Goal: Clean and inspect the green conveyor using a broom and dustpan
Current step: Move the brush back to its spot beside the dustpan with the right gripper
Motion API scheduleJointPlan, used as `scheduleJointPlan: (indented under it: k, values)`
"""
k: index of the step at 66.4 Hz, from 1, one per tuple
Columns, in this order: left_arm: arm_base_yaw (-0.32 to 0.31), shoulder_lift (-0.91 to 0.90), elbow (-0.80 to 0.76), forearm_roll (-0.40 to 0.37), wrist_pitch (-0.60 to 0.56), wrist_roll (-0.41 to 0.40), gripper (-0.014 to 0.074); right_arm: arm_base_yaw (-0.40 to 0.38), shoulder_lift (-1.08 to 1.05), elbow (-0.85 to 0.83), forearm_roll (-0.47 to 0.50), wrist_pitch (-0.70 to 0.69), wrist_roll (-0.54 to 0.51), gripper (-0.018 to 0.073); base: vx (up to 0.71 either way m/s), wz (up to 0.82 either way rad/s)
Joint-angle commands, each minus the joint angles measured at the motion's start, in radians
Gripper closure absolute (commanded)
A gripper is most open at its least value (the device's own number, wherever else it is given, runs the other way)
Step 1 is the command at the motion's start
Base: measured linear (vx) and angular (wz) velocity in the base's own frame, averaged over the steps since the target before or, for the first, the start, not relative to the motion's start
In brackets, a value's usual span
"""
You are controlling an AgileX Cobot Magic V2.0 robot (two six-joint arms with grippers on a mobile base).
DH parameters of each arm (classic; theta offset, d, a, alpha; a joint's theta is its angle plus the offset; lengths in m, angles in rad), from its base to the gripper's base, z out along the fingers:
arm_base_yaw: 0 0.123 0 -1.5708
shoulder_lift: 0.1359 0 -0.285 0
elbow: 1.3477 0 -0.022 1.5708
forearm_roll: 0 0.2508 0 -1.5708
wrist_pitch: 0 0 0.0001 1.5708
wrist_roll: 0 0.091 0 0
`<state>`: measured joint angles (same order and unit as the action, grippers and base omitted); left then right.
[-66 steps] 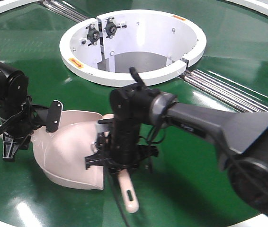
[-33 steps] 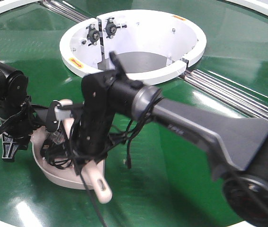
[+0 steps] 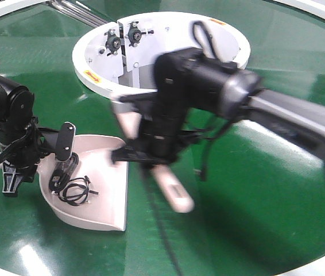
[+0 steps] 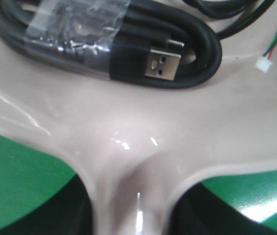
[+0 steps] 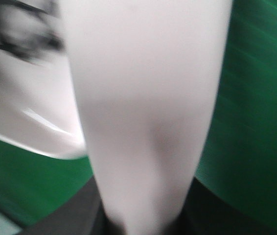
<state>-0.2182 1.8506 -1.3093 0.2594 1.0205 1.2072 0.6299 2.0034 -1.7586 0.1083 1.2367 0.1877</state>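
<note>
It looked like an industrial or factory-style test floor rather than a home. A broad glossy green conveyor (image 3: 254, 195) curved in a ring and filled almost the whole front view, with silver metal rollers (image 3: 277, 112) set at a seam in the belt. At its centre stood a white hub ring (image 3: 93, 77) with black bearing mounts (image 3: 113, 40) bolted inside and small orange-yellow labels (image 3: 91, 74) on its rim.

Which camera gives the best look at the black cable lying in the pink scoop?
The left wrist view: the coiled black cable is close up in the dustpan, its USB plug sharp. The front view shows it only as a small dark tangle. The right wrist view, mostly the broom, shows just blurred dark streaks.
</note>
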Motion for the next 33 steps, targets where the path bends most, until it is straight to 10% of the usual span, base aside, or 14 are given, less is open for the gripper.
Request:
scheduleJointPlan:
  k: [1, 33]
  values:
    - [-0.004, -0.045, -0.028, 0.005, -0.009, -0.011, 0.0603, -0.067, -0.129, 0.094, -0.068, 0.035, -0.038, 0.0561, 0.0, 0.0]
    - [-0.004, -0.045, -0.028, 0.005, -0.009, -0.011, 0.0603, -0.472, -0.373, 0.443, -0.071, -0.07, -0.25, 0.0561, 0.0, 0.0]
